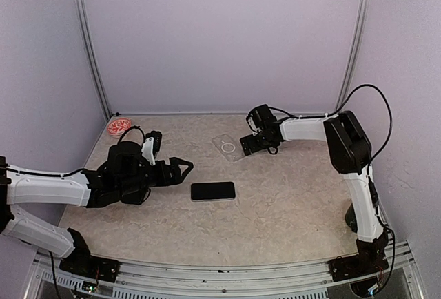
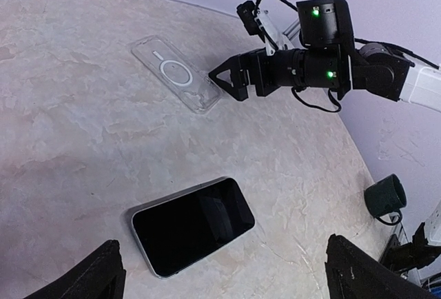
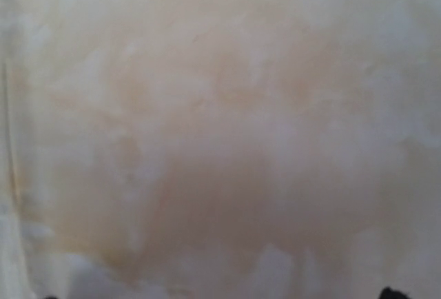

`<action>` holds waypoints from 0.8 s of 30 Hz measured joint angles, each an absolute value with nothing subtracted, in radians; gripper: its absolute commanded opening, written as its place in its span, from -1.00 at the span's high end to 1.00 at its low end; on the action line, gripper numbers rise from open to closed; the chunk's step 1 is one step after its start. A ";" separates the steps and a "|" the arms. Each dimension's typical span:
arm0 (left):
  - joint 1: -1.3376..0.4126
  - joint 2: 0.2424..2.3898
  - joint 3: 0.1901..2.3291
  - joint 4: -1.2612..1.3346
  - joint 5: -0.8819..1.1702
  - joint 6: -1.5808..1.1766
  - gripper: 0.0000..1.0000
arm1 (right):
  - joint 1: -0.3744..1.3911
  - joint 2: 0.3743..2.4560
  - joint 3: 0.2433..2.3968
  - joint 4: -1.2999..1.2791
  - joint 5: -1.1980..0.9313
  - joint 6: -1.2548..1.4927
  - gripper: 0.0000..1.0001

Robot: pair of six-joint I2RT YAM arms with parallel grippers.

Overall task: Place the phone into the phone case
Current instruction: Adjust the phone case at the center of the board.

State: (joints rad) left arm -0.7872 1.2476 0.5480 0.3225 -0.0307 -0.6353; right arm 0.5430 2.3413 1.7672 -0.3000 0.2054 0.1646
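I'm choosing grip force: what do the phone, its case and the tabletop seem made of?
Phone: glossy black glass face, since it mirrors its surroundings; pale rim, possibly metal. Phone case: clear plastic, the table showing through it, with a white ring set in it; stiffness unclear. Table: matte beige marble-patterned top, perhaps laminate or stone.

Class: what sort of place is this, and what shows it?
Probably a robot test cell: plain walls enclose a marbled table, two arms mounted at its edge, a phone and clear phone case laid out.
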 measured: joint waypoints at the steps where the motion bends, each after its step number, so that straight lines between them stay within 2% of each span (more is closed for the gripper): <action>1: -0.787 1.248 0.548 0.324 -0.030 -0.636 -0.98 | 0.543 2.341 1.752 -0.280 0.192 0.167 -0.99; 10: -0.789 1.270 0.548 0.356 -0.022 -0.652 -0.98 | 0.582 2.299 1.652 -0.178 0.129 0.146 -0.99; 24: -0.799 1.313 0.548 0.379 -0.009 -0.669 -0.98 | 0.737 2.293 1.645 -0.171 0.107 0.123 -0.99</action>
